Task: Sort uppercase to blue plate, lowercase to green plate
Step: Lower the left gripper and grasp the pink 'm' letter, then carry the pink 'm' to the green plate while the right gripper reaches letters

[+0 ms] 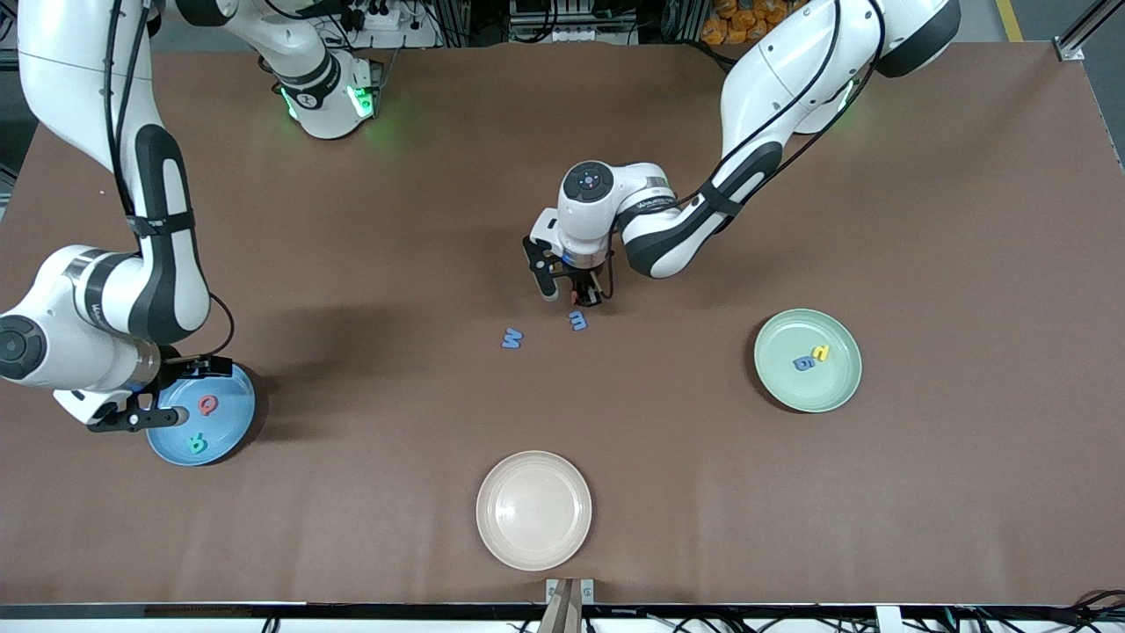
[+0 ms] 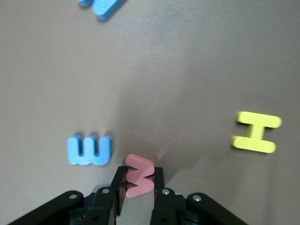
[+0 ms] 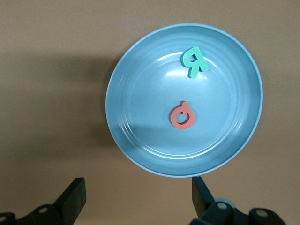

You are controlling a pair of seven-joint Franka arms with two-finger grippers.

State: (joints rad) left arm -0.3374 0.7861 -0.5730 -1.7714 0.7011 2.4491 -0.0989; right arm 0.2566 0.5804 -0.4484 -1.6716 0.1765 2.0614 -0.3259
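**Left gripper pinches the red w at mid-table; right gripper hangs wide over the blue plate**

Left wrist view shows the left gripper [image 2: 139,192] closed on the red w [image 2: 139,175], its two fingers [image 2: 116,185] pressed against the letter's sides, down at the brown table [image 2: 187,70]. Just beside the red letter lies the small blue m [image 2: 89,150], flat on the table. The yellow H [image 2: 257,131] lies flat nearby, apart from both, and the edge of the blue M [image 2: 104,6] shows at the picture's border.

From the front view, the left gripper [image 1: 582,295] is low at mid-table. The small blue m [image 1: 577,321] sits just nearer to the front camera than the gripper, and the blue M [image 1: 512,338] lies beside it, toward the right arm's end. The yellow H is hidden under the arm there.

The green plate [image 1: 782,387] sits toward the left arm's end and holds the blue g [image 1: 803,362] and the small yellow hooked letter [image 1: 821,352], touching or nearly so.

The right gripper [image 1: 154,406] waits over the blue plate [image 1: 228,431], jaws spread wide with nothing between them. In that plate lie the red Q [image 3: 182,116] and the teal-green R [image 3: 194,60], apart from each other.

A cream-white plate [image 1: 533,510] sits nearest the front camera. Small lettering on the arms' wrist links cannot be read.
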